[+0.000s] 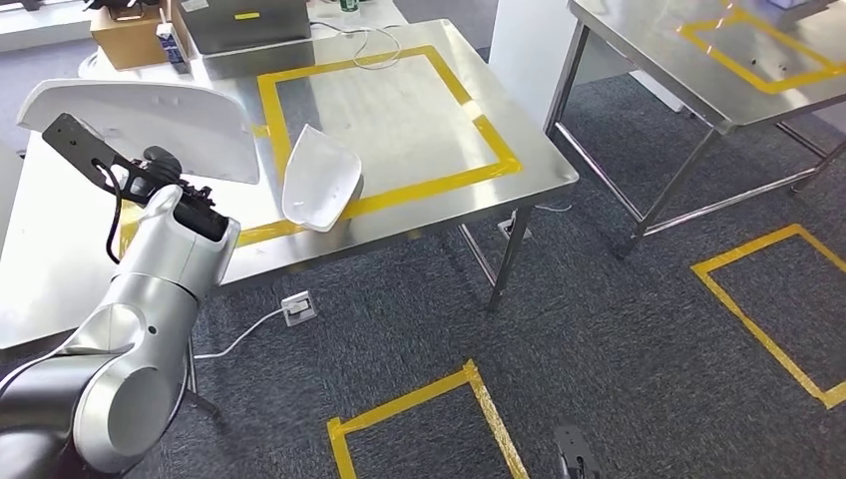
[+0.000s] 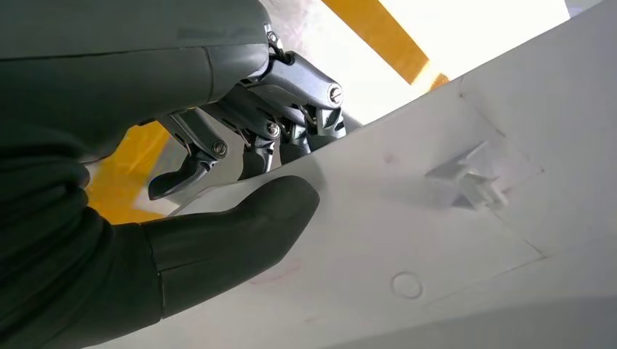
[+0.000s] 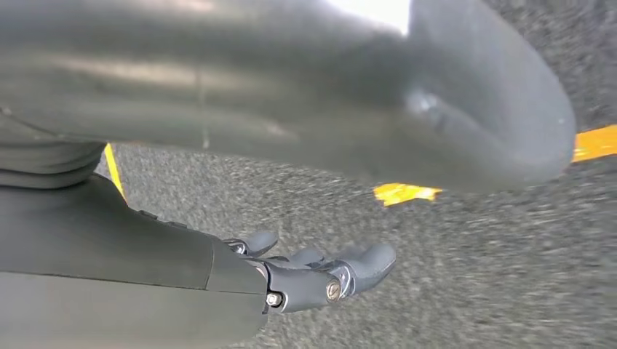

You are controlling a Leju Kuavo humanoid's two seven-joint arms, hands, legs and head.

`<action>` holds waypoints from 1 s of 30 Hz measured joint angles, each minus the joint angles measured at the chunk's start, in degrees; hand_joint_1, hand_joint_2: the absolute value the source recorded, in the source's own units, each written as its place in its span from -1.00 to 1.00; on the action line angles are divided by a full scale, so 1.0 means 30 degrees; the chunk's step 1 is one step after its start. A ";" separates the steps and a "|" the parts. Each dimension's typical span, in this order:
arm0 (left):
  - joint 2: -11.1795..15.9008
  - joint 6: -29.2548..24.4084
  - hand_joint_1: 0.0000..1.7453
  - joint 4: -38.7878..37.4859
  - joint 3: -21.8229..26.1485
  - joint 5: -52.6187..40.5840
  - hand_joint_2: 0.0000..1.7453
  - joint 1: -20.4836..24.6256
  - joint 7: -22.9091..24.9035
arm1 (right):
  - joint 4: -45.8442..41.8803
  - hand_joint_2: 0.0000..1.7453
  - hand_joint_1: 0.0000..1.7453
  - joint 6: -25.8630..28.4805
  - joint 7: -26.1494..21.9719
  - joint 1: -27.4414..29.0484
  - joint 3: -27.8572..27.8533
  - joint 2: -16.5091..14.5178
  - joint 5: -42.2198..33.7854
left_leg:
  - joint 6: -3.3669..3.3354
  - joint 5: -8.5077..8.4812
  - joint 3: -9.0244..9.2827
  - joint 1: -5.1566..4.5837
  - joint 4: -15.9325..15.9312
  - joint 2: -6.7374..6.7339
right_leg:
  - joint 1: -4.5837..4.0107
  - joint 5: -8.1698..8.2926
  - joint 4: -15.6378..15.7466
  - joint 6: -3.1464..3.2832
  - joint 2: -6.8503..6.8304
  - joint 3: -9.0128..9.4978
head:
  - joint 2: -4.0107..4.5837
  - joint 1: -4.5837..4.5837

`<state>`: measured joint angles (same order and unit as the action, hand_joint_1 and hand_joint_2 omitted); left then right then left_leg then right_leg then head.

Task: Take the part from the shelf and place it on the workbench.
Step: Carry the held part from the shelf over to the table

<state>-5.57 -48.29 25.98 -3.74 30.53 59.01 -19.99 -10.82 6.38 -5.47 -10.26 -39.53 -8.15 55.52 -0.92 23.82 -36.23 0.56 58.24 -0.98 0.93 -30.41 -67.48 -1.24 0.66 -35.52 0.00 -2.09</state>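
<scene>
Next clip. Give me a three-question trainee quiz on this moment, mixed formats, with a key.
1. True or false: the left hand holds a flat white part, thumb on one face and fingers on the other.
2. Where does the smaller curved white part lie? A) on the carpet B) on the steel workbench, across the yellow tape C) on the cardboard box
3. Fill in: the right hand hangs over the grey ____, holding nothing.

Key: 1 true; 2 B; 3 carpet
</scene>
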 joint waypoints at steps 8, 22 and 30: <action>0.0018 -0.0013 1.00 -0.0009 0.0000 0.0006 1.00 -0.0305 -0.0111 | 0.0000 -1.00 -1.00 -0.0007 0.0029 0.0081 0.0073 0.0042 0.0168 | -0.0004 0.1555 0.1716 -0.0314 -0.0005 0.0094 | -0.0545 0.2583 0.2661 0.0772 0.0178 -0.1450 | 0.0000 0.0002; 0.0321 -0.0282 1.00 0.0224 0.0027 0.0077 1.00 -0.0607 -0.0149 | 0.0000 -1.00 -1.00 0.0000 0.0075 0.0076 0.0106 0.0042 0.0175 | 0.1194 0.0776 -0.0940 0.0071 0.1799 0.0099 | -0.0131 0.1323 0.3220 0.0908 0.0522 0.0922 | 0.0000 -0.0027; 0.0321 -0.0290 1.00 0.0352 0.0073 0.0233 1.00 -0.0557 -0.0178 | 0.0000 -1.00 -1.00 -0.0002 0.0065 0.0017 0.0111 0.0044 0.0175 | 0.0025 0.0294 0.0183 0.0013 0.0125 -0.0058 | -0.0126 0.0389 0.0849 0.0127 0.0015 -0.0014 | 0.0000 -0.0040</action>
<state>-4.61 -49.16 27.04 -3.52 31.23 57.34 -20.52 -10.82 6.37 -5.27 -10.21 -39.19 -8.02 56.04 -0.85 24.70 -35.68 0.60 58.61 -1.16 0.55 -29.24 -64.93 -0.86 0.70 -35.57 0.00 -2.21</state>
